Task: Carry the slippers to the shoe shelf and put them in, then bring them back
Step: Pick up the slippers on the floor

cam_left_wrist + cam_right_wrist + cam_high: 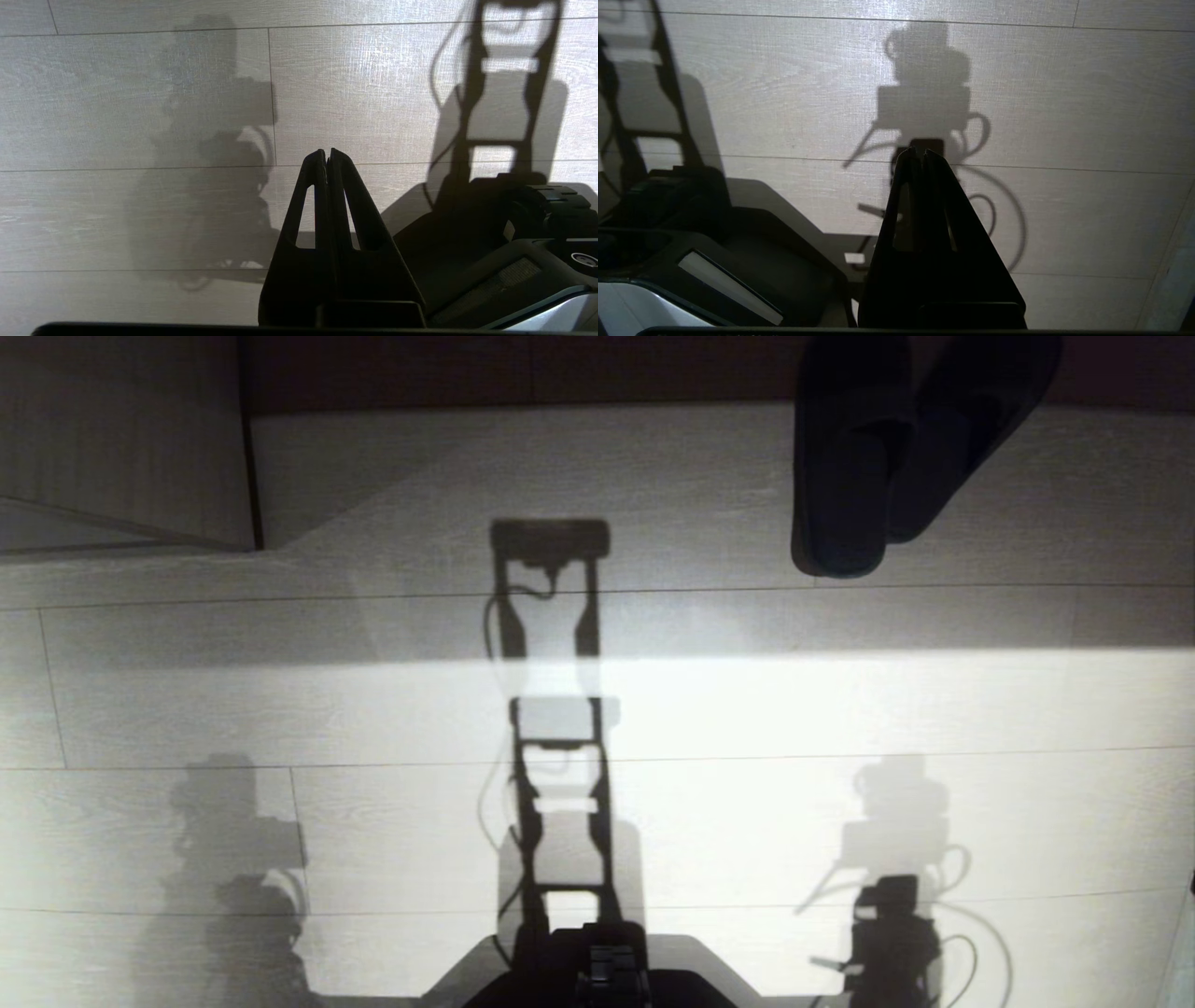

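Note:
Two dark slippers lie side by side on the pale plank floor at the far right of the head view, their far ends running into a dark band at the frame's edge. My left gripper hangs shut over bare floor with nothing between its fingers. My right gripper hangs the same way, shut and holding nothing. Neither gripper shows in the head view, only their shadows. Both are far from the slippers. I cannot make out the shoe shelf for certain.
A pale wood-grain panel with a dark edge stands at the far left; whether it belongs to the shoe shelf I cannot tell. My dark base sits at the near edge, and its shadow runs forward over the planks.

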`<state>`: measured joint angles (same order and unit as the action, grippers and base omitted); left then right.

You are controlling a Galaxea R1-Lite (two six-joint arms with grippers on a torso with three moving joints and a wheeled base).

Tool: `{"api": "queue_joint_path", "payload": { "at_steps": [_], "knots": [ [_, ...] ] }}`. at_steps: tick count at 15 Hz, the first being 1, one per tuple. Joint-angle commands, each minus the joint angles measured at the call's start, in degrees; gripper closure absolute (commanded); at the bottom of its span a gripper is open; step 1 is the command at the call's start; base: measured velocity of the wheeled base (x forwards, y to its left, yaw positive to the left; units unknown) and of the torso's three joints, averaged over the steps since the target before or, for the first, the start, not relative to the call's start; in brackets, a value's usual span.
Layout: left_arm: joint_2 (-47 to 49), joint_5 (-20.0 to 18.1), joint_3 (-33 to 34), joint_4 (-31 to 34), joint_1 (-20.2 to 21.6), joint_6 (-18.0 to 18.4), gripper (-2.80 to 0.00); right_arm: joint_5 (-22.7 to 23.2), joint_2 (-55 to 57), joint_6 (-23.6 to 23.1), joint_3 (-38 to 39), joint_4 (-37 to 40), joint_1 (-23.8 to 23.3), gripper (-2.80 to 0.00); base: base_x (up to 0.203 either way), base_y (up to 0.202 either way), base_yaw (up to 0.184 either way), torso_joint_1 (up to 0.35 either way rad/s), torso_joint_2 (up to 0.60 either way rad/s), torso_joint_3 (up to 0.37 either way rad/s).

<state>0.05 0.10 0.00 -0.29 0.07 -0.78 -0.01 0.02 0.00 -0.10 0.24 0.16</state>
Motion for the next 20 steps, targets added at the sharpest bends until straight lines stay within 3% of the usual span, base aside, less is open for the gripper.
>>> {"api": "queue_joint_path", "payload": {
  "at_steps": [1, 20],
  "knots": [
    [0.0, 0.0, 0.0, 0.0, 0.0, 0.0, 0.0, 0.0, 0.0, 0.0, 0.0, 0.0, 0.0, 0.0, 0.0, 0.0, 0.0, 0.0, 0.0, 0.0],
    [0.0, 0.0, 0.0, 0.0, 0.0, 0.0, 0.0, -0.1, 0.0, -0.1, -0.3, -0.8, 0.0, 0.0, 0.0, 0.0, 0.0, 0.0, 0.0, 0.0]
  ]
}}
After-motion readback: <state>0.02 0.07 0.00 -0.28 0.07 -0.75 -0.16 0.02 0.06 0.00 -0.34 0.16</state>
